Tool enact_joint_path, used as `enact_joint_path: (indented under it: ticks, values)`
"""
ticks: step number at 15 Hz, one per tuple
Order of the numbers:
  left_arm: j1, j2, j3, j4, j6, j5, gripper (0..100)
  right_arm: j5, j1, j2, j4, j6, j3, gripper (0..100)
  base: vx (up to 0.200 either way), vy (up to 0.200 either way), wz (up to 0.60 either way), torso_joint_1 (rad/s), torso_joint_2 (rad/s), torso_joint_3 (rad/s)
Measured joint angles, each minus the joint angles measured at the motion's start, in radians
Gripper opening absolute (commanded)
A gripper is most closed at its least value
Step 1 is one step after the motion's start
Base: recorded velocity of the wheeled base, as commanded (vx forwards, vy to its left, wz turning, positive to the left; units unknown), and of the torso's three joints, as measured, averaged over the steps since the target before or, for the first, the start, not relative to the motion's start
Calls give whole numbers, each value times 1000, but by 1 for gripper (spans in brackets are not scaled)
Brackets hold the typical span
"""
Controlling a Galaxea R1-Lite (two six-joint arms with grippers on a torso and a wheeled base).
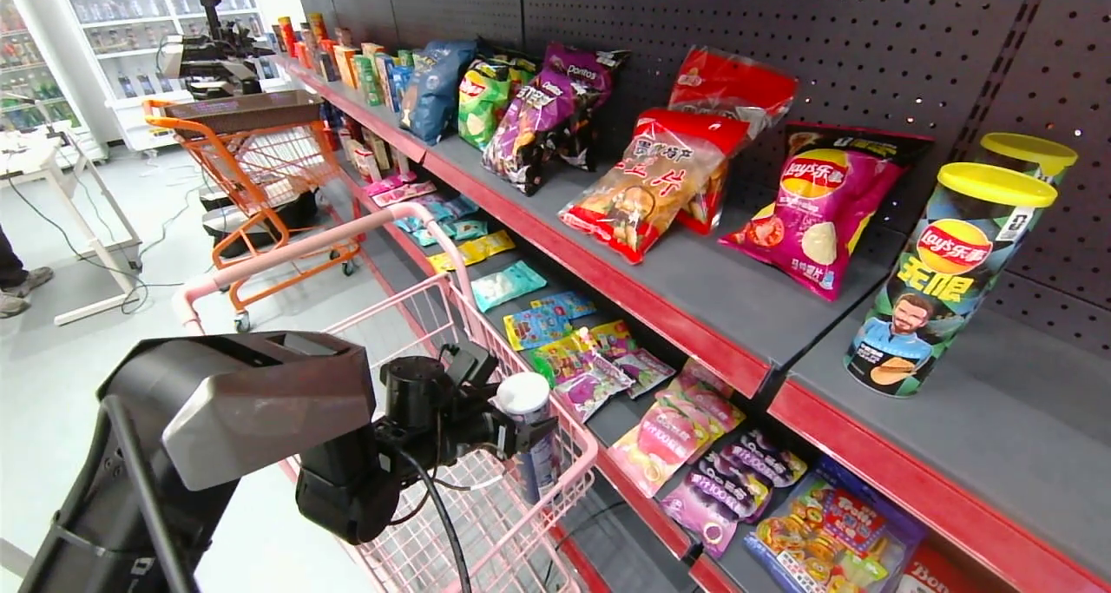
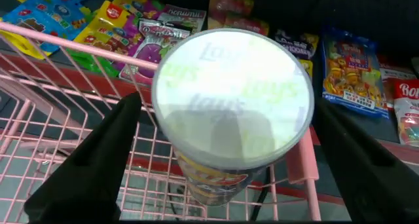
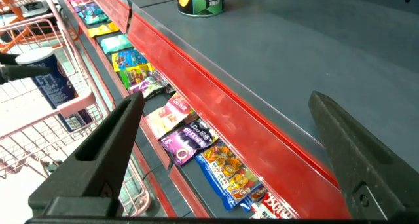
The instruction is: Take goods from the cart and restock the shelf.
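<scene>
No grip yet on the left side: the left hand (image 1: 521, 430) is open around the chip can (image 1: 540, 470) just under its white lid, with fingers (image 2: 98, 162) at either flank. The tube stands upright in the cart, not yet held. The can sits at about 6 o'clock in the head view, right by the near rim of the pink cart (image 1: 486, 523), so it reads as still in the basket and not yet across to the top shelf (image 1: 694, 267). Over at 3 o'clock, two yellow-lidded cans (image 1: 950, 280) stand upright on that shelf with bare grey board beside them. My call is that's the slot, like beside like. The right hand (image 3: 226, 99) faces the shelf's red front edge (image 3: 196, 76), fingers apart and nothing between them. It's out of the left arm's way and, I'd guess, ready to steady. Snack packets (image 1: 668, 437) lie flat on the lower shelf, below the likely path. Risk to watch: a tall tube tips easily if it lands off-level
</scene>
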Motion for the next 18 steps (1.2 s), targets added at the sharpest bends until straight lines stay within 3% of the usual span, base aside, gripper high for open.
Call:
enact_joint_path:
  ticks: [3,4,9,13,18]
  values:
    - [-7,9,-8,1,0,0,100,0,1,0,0,0,0,100,0,0,0,0,0,0]
    - [-7,13,-10,1,-1,0,0,0,1,0,0,0,0,100,0,0,0,0,0,0]
    - [-4,17,-3,-1,-2,10,0,0,1,0,0,2,0,100,0,0,0,0,0,0]
    - [19,-63,64,14,-2,22,0,0,0,0,0,5,0,100,0,0,0,0,0,0]
    - [63,-356,114,213,-3,53,0,0,1,0,0,5,0,100,0,0,0,0,0,0]
